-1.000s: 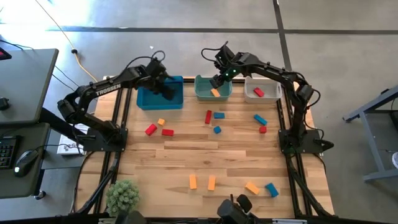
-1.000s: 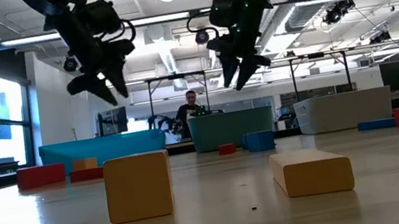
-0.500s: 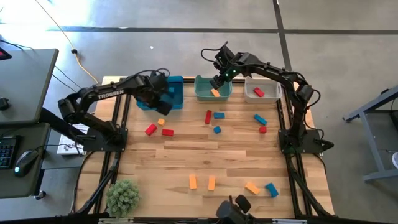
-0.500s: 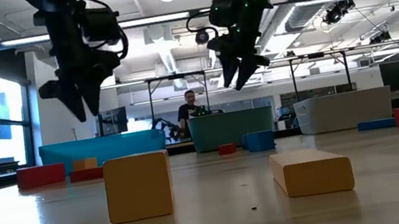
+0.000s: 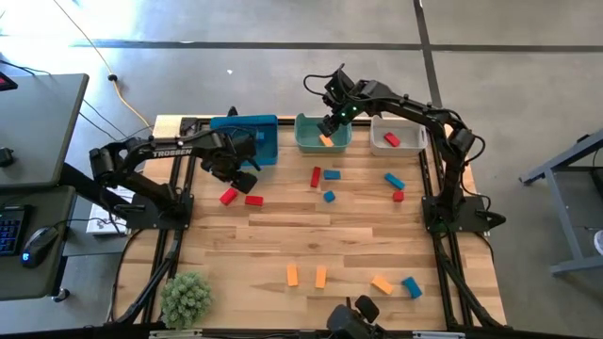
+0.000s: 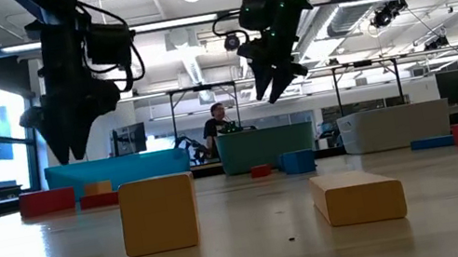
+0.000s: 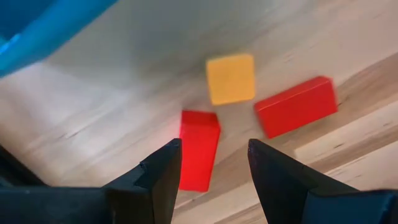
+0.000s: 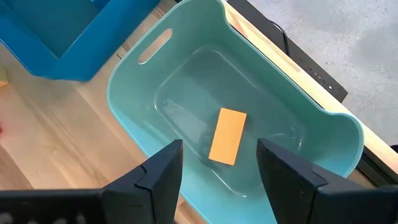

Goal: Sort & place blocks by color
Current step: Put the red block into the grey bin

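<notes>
Small red, blue and orange blocks lie flat on the wooden table [image 5: 283,235]. My left gripper [image 5: 240,172] [image 7: 211,165] is open and hangs above a group near the blue bin [image 5: 252,137]: an orange cube [image 7: 231,78] and two red bars [image 7: 199,149] [image 7: 296,106]. It touches none of them. My right gripper [image 5: 330,121] [image 8: 214,165] is open and hovers over the teal bin [image 5: 323,135] [image 8: 186,68], where one orange bar [image 8: 227,135] lies on the bottom. In the low view both grippers [image 6: 72,149] [image 6: 278,87] stay well above the table.
The white bin [image 5: 396,138] holds a red block [image 5: 391,140]. Mid-table lie a red bar [image 5: 316,177], blue blocks [image 5: 332,174] [image 5: 394,181] and a red cube [image 5: 399,196]. Orange bars [image 5: 292,275] [image 5: 320,276] [image 5: 382,283] and a blue block [image 5: 412,287] lie near the near edge, by a plant [image 5: 186,297].
My left gripper has swung from above the blue bin toward the table's near edge and left, and has come down over the red and orange blocks, fingers still apart. The right gripper has kept still over the teal bin.
</notes>
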Available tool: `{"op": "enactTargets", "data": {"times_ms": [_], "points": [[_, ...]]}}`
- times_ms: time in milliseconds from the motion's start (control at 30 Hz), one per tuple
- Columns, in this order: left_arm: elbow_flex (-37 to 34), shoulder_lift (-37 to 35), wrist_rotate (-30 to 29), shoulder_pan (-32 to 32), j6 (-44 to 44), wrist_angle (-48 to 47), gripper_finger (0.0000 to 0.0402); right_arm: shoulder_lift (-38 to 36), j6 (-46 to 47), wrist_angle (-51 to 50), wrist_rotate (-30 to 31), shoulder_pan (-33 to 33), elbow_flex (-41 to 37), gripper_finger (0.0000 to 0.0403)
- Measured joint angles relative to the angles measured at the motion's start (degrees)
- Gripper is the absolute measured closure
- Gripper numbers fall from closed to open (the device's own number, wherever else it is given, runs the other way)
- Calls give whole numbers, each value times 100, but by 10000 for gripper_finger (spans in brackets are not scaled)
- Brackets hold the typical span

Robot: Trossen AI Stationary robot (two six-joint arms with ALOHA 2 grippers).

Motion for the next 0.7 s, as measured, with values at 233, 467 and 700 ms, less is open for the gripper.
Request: {"op": "enactTargets", "data": {"times_ms": [233, 467, 700], "points": [[-369, 0, 67, -124, -51, -80, 227, 0, -13, -2, 0, 0, 0, 210], [-690, 0, 100, -329, -146, -76, 227, 0, -37, 1, 2, 0, 0, 210], [-798, 0, 82, -413, -155, 2, 227, 0, -39, 6, 2, 0, 0, 210]]}}
